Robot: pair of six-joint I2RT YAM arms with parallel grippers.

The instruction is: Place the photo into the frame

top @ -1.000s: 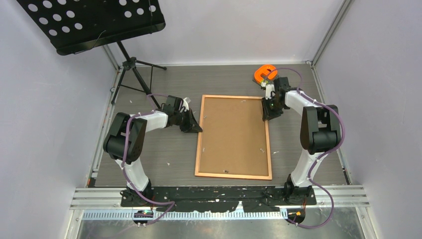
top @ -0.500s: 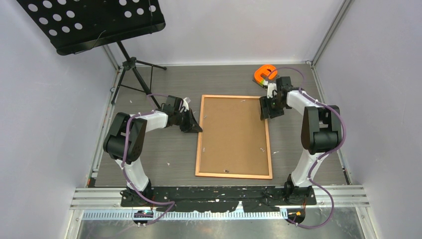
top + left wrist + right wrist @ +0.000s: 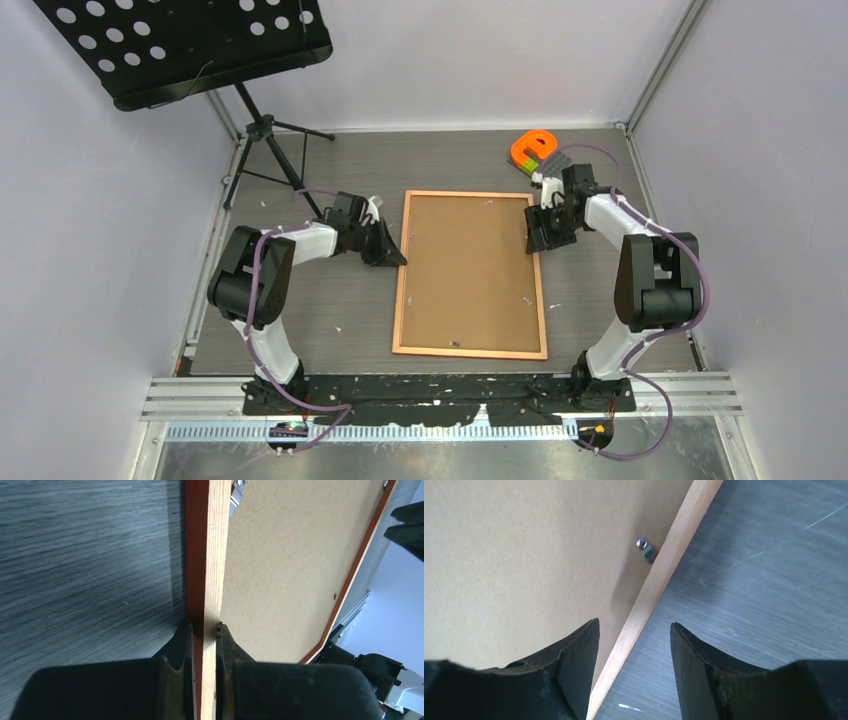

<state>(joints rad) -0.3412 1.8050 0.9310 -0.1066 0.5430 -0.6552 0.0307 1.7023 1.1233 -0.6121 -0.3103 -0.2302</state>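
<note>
frame (image 3: 402, 270): thin orange-brown wood border, face down, brown backing board (image 3: 470, 270) up, flat mid-table | left gripper (image 3: 202, 630): clamped on frame's left rail, frame at its 3 o'clock | right gripper (image 3: 634, 625): fingers spread, straddling right rail, frame at its 9 o'clock

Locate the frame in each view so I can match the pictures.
Top external: the frame lies flat in the picture's centre.
Left wrist: its left border runs up the middle, pinched by the left tool.
Right wrist: its right border crosses diagonally through the open right tool.
Shared landmark: the brown backing board inside the border.
</note>
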